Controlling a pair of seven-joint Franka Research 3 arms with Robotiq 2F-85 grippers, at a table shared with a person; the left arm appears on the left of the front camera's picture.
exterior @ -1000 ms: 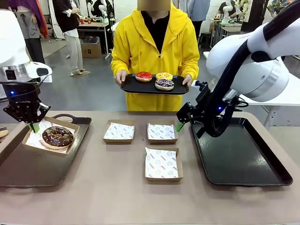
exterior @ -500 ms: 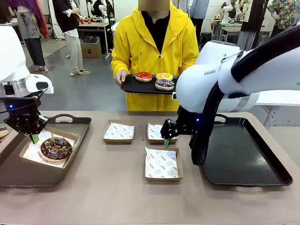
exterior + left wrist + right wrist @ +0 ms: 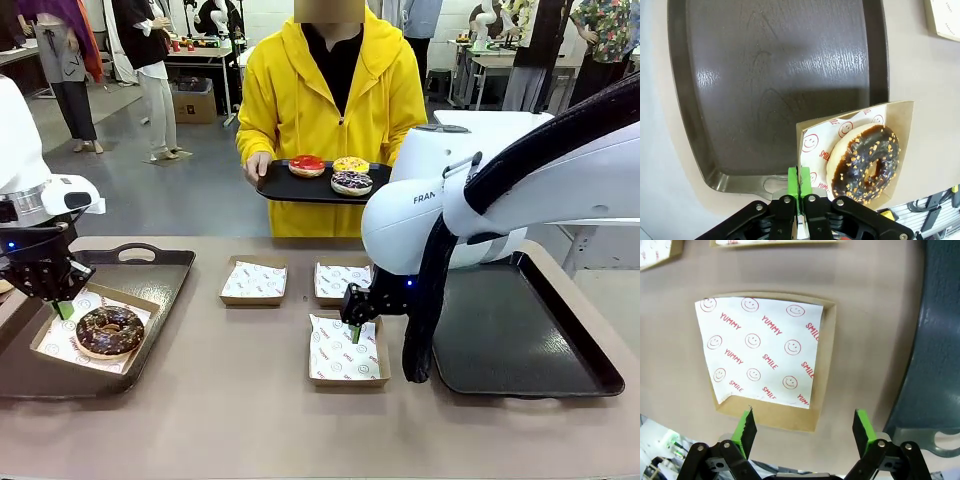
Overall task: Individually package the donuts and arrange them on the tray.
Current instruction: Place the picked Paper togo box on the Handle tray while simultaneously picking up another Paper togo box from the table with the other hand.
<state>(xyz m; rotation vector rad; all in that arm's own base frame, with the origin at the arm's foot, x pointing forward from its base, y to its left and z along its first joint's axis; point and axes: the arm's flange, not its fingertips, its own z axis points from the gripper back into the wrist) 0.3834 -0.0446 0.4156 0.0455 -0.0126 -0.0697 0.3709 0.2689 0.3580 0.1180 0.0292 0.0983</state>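
The chocolate-iced donut lies in a paper-lined cardboard box over the near part of the left tray, which sits at the worktop's left edge. The left gripper has its green pads pressed together on that box's edge around the middle of its left side, just beside the donut without touching it; whether the box sits flat on the tray cannot be told. The other three donuts are off the worktop, beyond its far edge, on a black tray that the person in a yellow hoodie holds in both hands: the red-iced donut and the yellow-iced donut side by side, the dark sprinkled donut in front of them. Near the worktop's middle, the right gripper hangs with its fingers spread wide, gripping nothing, above the near part of the near box, whose liner carries red smiley print. Two more lined boxes stand side by side toward the far edge. The right tray lies at the worktop's right edge, partly behind the right arm.
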